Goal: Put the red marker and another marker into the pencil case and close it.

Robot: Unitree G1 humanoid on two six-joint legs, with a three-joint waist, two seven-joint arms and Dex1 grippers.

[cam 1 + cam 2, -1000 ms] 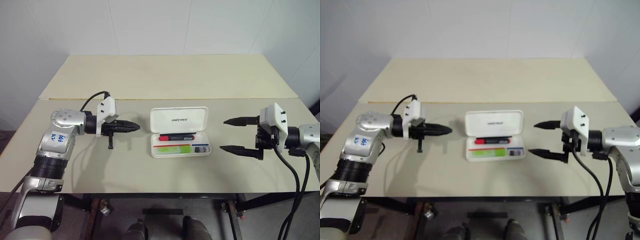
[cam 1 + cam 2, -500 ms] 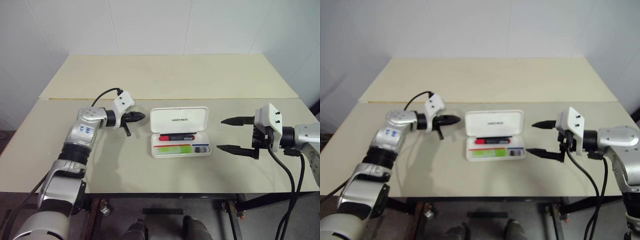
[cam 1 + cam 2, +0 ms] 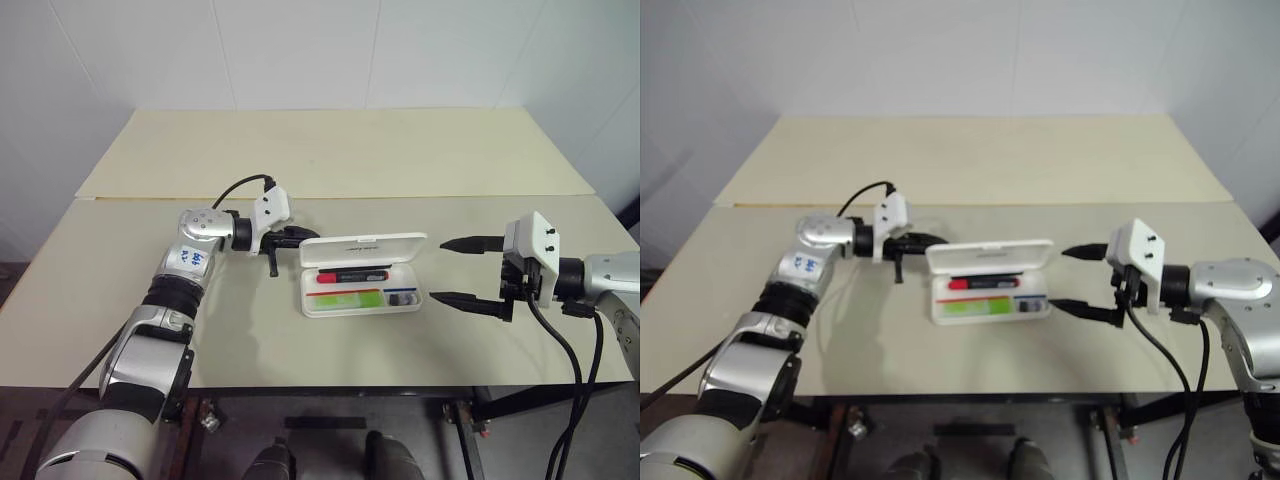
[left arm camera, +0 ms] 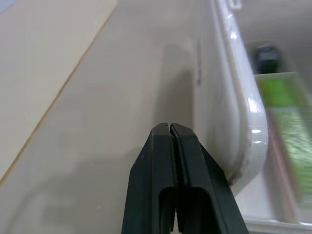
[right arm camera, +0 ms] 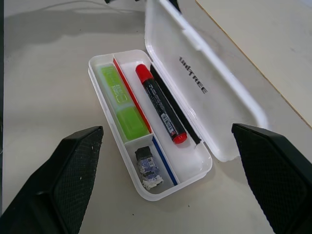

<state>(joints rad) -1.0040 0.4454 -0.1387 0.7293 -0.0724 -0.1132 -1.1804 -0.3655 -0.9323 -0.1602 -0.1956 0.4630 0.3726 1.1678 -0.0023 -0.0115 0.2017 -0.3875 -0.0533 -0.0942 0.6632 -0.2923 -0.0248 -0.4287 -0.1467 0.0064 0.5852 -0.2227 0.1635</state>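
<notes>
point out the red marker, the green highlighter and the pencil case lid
red marker (image 5: 161, 105), right wrist view, middle of its dark barrel
green highlighter (image 5: 119, 100), right wrist view, middle of its flat body
pencil case lid (image 5: 214, 92), right wrist view, inner face beside the lettering

White pencil case, lid half-raised (lettering inside), red marker and green highlighter within

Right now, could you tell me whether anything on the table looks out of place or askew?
Nothing looks spilled or damaged. The case lid stands half-raised, not flat open, with the shut left gripper behind its back edge. The red marker and green highlighter lie neatly inside. The open right gripper waits beside it.
</notes>
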